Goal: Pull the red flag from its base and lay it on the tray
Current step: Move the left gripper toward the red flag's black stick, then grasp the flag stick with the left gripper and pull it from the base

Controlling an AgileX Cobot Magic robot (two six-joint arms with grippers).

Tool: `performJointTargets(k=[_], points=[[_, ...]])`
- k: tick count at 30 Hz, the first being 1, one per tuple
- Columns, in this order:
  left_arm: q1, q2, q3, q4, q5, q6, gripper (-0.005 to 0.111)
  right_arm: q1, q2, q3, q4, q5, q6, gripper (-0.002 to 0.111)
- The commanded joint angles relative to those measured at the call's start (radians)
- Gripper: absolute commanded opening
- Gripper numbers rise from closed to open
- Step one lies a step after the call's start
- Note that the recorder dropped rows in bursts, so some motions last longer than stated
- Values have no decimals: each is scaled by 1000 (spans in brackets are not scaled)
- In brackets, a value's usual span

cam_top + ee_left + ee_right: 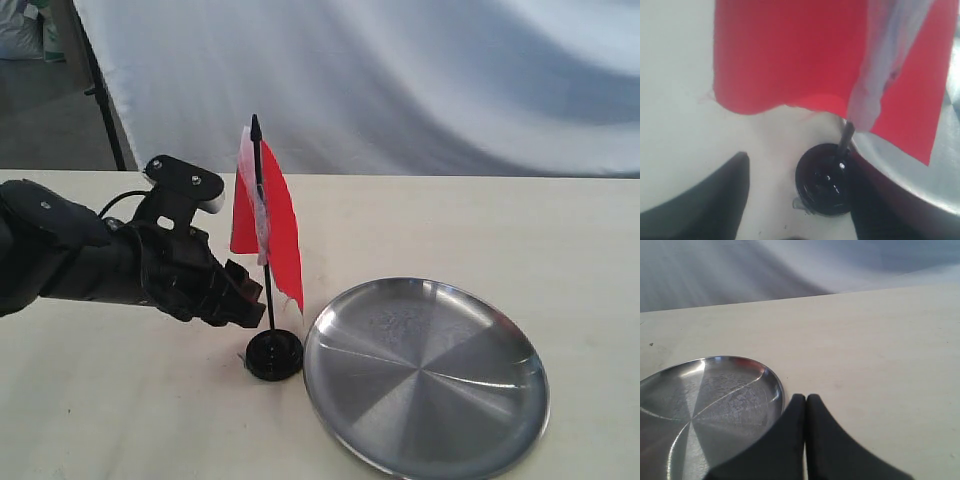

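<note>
The red flag (270, 215) stands upright, its thin black stick set in the round black base (274, 355) on the table. Just right of the base lies the shiny steel tray (425, 375), with nothing on it. My left gripper (252, 298) comes in from the left, low by the stick. In the left wrist view this gripper (800, 165) is open, with the base (822, 180) and the stick's foot (845, 140) between its fingers, nearer one finger (875, 200). The flag (790, 55) hangs above. My right gripper (806, 399) is shut on nothing beside the tray (715, 405).
A pale cloth backdrop (400, 70) hangs behind the table's far edge, with a dark stand leg (100, 90) at its left. Bare tabletop (480, 230) stretches behind and right of the tray. The right arm does not show in the exterior view.
</note>
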Motion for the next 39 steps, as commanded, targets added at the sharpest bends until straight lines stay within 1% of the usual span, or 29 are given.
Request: performJointTargets(k=[1, 8, 11, 14, 17, 19, 26, 28, 30, 35, 39], points=[[-6, 27, -7, -17, 8, -9, 53, -2, -6, -1, -4, -4, -2, 0], [-6, 36, -25, -34, 33, -11, 53, -2, -6, -1, -4, -4, -2, 0], [-28, 43, -55, -52, 44, -9, 53, -2, -6, -1, -4, -4, -2, 0], [-65, 60, -84, -49, 44, 7, 53, -2, -6, -1, -4, -4, -2, 0], [-94, 89, -104, -48, 8, 7, 53, -2, -6, -1, -4, -4, -2, 0], [-107, 109, -106, -48, -41, 7, 53, -2, -6, -1, -4, -4, -2, 0], [-108, 146, -104, -48, -83, 3, 51, -2, -6, -1, -4, -4, -2, 0], [-108, 146, -104, -48, -88, 3, 46, -2, -6, -1, -4, -4, -2, 0], [-108, 146, -104, -48, -90, 4, 36, -2, -6, -1, -4, -4, -2, 0], [-108, 146, -104, -35, -90, 13, 0, -2, -6, -1, -4, -4, -2, 0], [-108, 146, -104, -2, -79, 12, 0, -2, -6, -1, -4, -4, -2, 0]])
